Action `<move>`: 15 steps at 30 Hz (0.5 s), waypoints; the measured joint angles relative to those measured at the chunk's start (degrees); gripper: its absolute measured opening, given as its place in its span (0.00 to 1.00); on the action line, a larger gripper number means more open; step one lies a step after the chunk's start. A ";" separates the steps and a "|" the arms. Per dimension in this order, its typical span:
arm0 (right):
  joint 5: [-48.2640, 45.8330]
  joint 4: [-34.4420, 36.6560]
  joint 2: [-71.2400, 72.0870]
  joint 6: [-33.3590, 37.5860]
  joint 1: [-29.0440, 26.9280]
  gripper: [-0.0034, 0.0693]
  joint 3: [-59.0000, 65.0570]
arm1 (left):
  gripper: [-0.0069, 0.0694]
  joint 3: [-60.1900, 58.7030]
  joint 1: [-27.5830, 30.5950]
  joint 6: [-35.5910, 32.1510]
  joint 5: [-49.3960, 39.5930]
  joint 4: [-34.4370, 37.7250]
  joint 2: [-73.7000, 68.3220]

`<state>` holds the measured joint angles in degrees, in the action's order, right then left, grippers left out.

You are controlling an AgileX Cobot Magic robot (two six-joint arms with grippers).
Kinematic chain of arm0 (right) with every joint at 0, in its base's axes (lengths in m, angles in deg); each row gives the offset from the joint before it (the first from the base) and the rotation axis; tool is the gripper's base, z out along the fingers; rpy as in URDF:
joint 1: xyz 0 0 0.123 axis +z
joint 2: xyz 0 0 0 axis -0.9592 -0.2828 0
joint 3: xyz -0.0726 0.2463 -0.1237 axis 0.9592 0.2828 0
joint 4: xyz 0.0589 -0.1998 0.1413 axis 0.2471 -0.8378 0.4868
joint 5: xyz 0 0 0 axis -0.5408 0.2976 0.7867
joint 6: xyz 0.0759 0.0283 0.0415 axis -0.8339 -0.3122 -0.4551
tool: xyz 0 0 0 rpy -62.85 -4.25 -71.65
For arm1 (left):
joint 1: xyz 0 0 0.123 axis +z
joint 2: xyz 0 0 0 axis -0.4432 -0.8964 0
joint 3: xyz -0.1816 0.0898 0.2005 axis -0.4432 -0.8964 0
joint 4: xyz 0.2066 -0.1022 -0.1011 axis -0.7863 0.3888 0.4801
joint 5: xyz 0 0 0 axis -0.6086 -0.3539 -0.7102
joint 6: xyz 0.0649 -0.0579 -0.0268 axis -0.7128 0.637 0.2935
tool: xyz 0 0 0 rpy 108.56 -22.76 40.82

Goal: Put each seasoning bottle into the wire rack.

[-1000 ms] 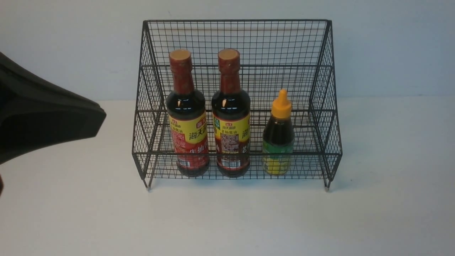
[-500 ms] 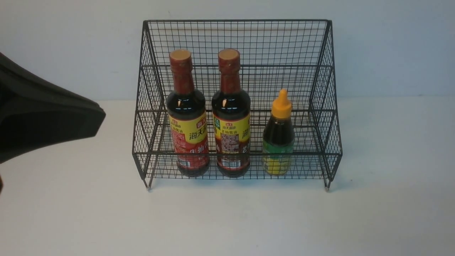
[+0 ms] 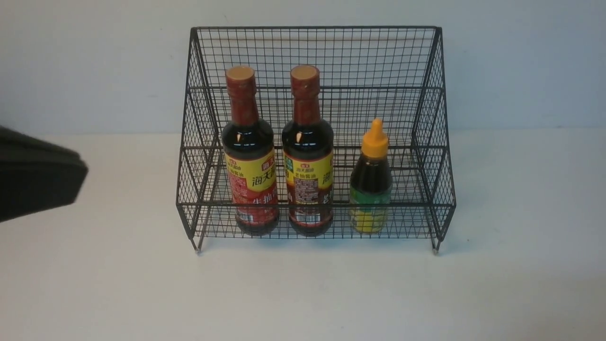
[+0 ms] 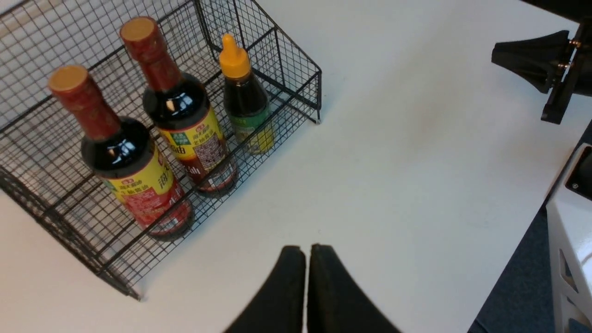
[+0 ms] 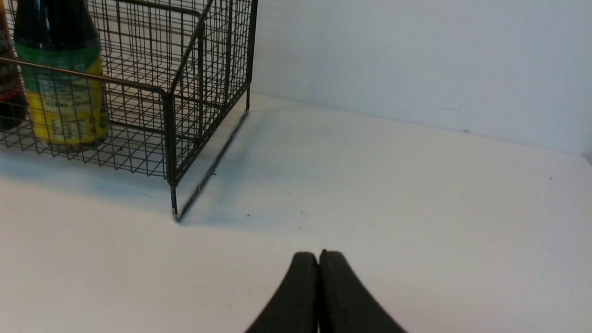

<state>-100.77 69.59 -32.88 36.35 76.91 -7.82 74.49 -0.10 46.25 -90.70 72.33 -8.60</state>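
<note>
Black wire rack (image 3: 316, 205) holds three upright bottles (image 3: 251, 137). Left gripper (image 4: 307, 252) and right gripper (image 5: 318, 256) have fingertips together, empty.

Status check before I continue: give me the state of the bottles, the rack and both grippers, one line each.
Left sauce bottle: upright, capped, in rack
Middle sauce bottle: upright, capped, in rack
Orange-capped bottle: upright, in rack
Wire rack: standing, holding three bottles
Left gripper: shut, holding nothing
Right gripper: shut, holding nothing
</note>
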 joint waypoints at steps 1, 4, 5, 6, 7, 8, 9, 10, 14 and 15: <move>0.00 0.00 0.00 0.00 0.00 0.03 0.00 | 0.08 0.00 0.00 0.56 -0.14 -0.39 0.50; -0.05 -0.04 0.00 0.00 0.00 0.03 0.00 | 0.08 -0.76 0.00 3.19 -0.43 -3.23 3.73; -0.05 -0.04 0.00 0.00 0.00 0.03 0.00 | 0.08 -1.74 0.00 4.37 -0.54 -4.84 5.61; -0.05 -0.04 0.00 0.00 0.00 0.03 0.00 | 0.08 -4.21 0.00 6.37 -0.66 -6.74 8.45; -0.05 -0.06 0.00 0.00 0.00 0.03 0.00 | 0.08 -5.01 0.00 6.89 -0.66 -7.12 9.21; -0.11 -0.20 0.00 0.00 0.00 0.03 0.00 | 0.08 -9.37 0.00 9.22 -0.67 -8.56 12.96; -0.16 -0.24 0.00 0.00 0.00 0.03 0.00 | 0.08 -11.69 0.00 10.23 -0.67 -8.71 14.78; -0.16 -0.24 0.00 0.00 0.00 0.03 0.00 | 0.08 -12.93 0.00 10.49 -0.58 -8.76 15.25; -0.35 -0.43 0.00 0.00 0.00 0.03 -0.04 | 0.08 -27.01 0.00 13.60 6.59 -6.44 26.53; -0.35 -0.43 0.00 0.00 0.00 0.03 -0.04 | 0.08 -30.79 0.00 13.76 9.44 -5.44 29.65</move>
<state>-101.12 69.16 -32.88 36.35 76.91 -7.86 43.70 -0.10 60.01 -81.27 66.89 21.05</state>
